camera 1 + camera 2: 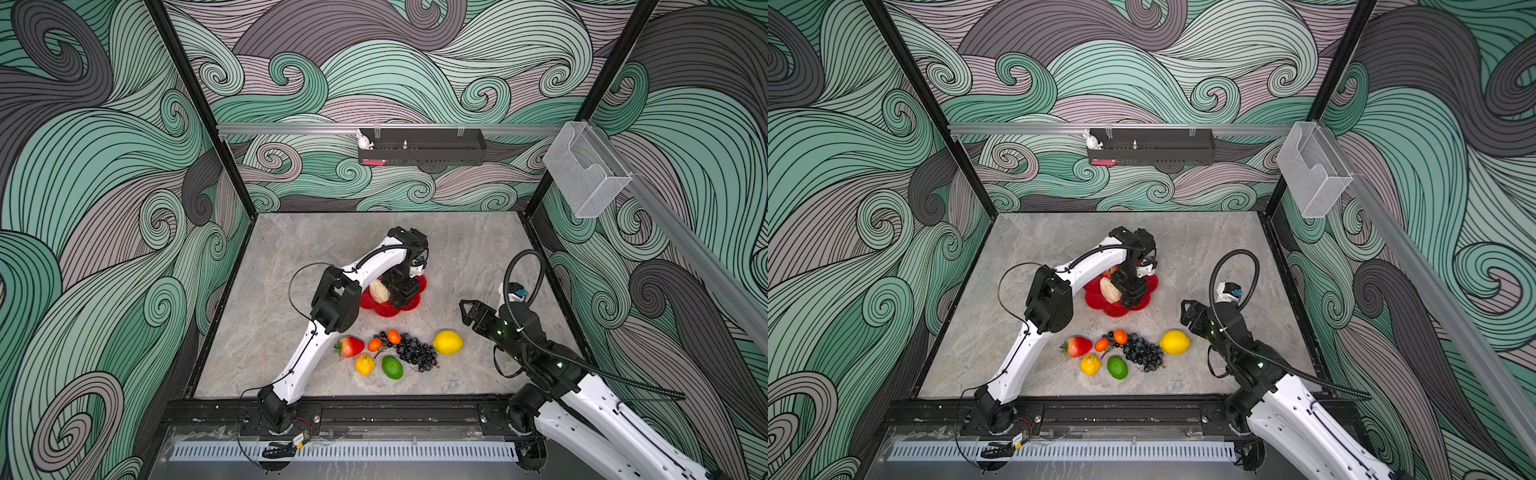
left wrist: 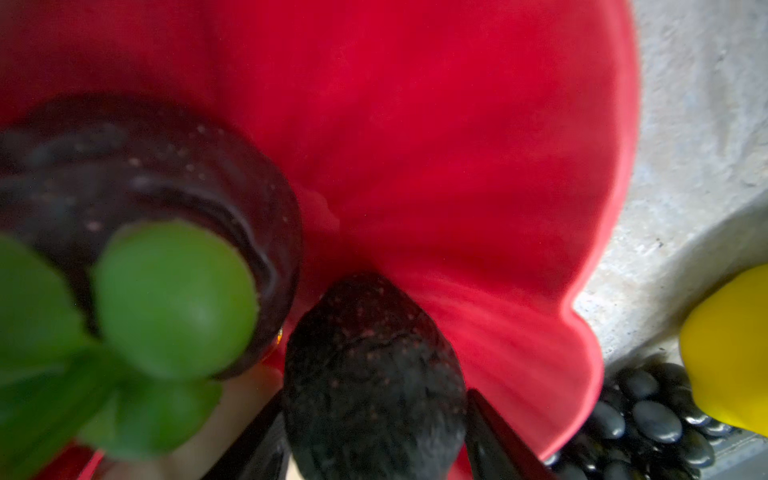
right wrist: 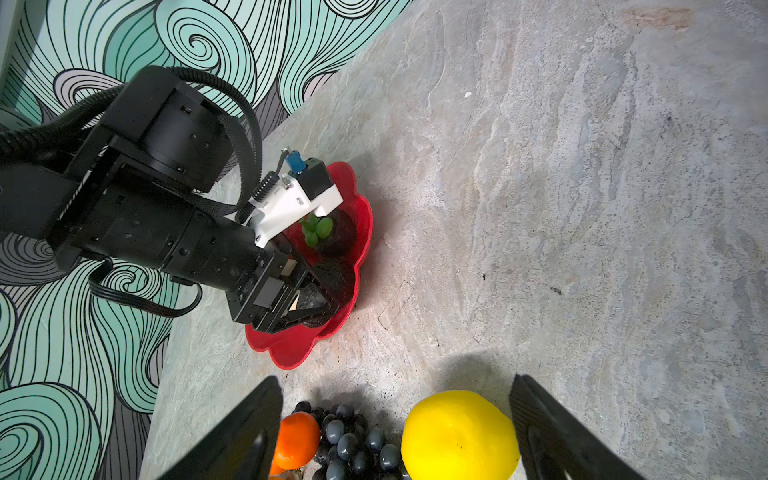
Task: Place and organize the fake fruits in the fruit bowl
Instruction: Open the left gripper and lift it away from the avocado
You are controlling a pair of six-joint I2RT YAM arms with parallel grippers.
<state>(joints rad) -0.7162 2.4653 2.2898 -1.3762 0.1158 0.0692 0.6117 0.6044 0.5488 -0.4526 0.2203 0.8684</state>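
Placing step: my left pincer [image 1: 404,296] mid-frame over bowl [image 1: 374,308], dark fruit [image 2: 374,382] between jaws; can't tell gripped or freed. Right pincer [image 3: 395,377] spread wide; lemon [image 3: 459,436] next, I'd guess.

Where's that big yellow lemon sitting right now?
In both top views the lemon lies on the table just right of the grape bunch, near the open right gripper and outside the fruit bowl.

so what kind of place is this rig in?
Probably an enclosed robot test cell, not a home: black frame posts, wave-print wall panels, and a left arm and right arm bolted to a front rail.
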